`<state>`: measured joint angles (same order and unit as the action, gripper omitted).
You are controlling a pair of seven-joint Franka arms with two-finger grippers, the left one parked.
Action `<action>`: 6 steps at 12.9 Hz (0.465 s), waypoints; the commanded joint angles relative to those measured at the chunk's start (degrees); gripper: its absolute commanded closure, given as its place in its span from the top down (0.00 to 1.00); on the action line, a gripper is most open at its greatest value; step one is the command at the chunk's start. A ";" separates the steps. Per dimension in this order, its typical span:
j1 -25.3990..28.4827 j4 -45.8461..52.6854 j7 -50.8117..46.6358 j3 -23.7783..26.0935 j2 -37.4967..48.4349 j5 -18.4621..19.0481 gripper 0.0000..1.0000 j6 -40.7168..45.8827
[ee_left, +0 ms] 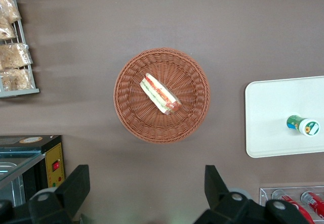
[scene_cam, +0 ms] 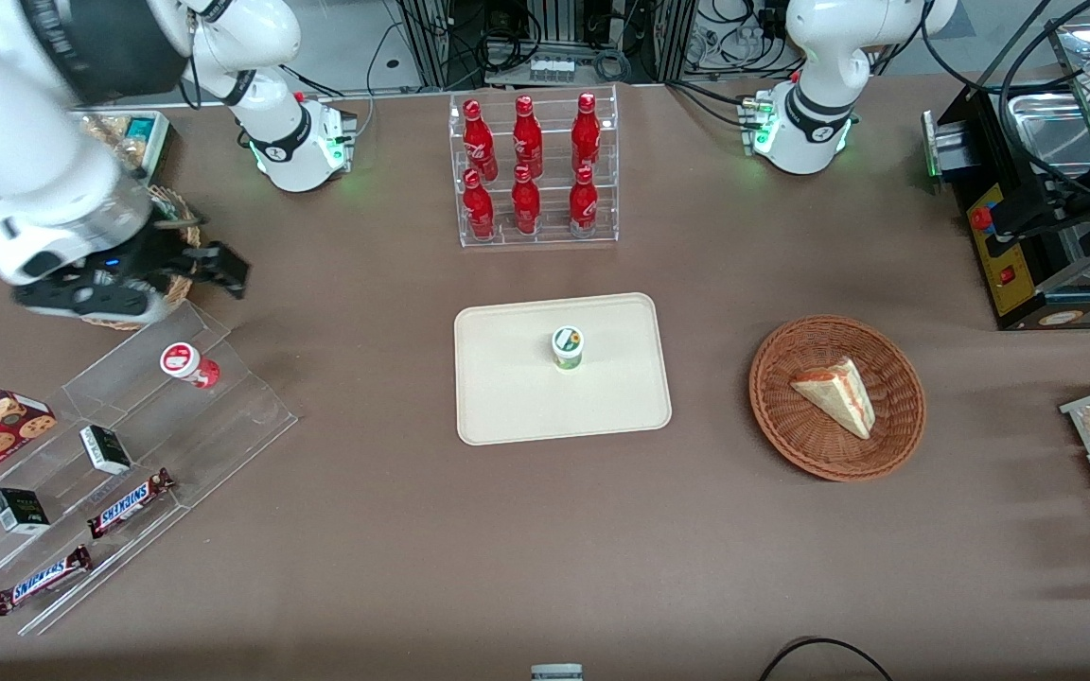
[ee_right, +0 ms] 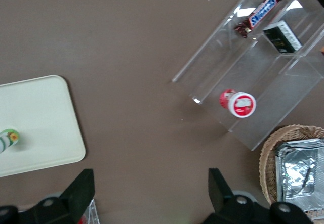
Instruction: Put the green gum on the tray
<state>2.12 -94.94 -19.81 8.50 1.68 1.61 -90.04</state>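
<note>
The green gum (scene_cam: 567, 347), a small green bottle with a white lid, stands upright near the middle of the beige tray (scene_cam: 507, 397). It also shows in the left wrist view (ee_left: 303, 125) and the right wrist view (ee_right: 8, 139), on the tray (ee_left: 273, 113) (ee_right: 45, 113). My gripper (scene_cam: 214, 265) hangs high above the table toward the working arm's end, above the clear stepped display, well away from the tray. Its fingers (ee_right: 81, 188) are spread wide and hold nothing.
A red gum bottle (scene_cam: 189, 364) (ee_right: 238, 103) sits on the clear stepped display (scene_cam: 119, 454) with Snickers bars and small dark boxes. A rack of red cola bottles (scene_cam: 531, 170) stands farther from the camera than the tray. A wicker basket (scene_cam: 895, 445) holds a sandwich.
</note>
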 commanded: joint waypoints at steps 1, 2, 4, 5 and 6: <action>-0.63 1.25 1.09 -3.29 0.08 -1.61 1.00 1.97; -0.54 1.34 2.57 -5.23 -0.18 -1.70 1.00 2.06; -0.63 1.60 9.67 -8.22 -0.27 -1.70 1.00 2.06; -0.63 1.78 11.01 -9.71 -0.36 -1.96 1.00 2.06; -0.63 1.78 11.63 -11.21 -0.62 -3.27 1.00 2.06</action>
<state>1.73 -94.66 -10.61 -0.65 1.66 1.26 -89.32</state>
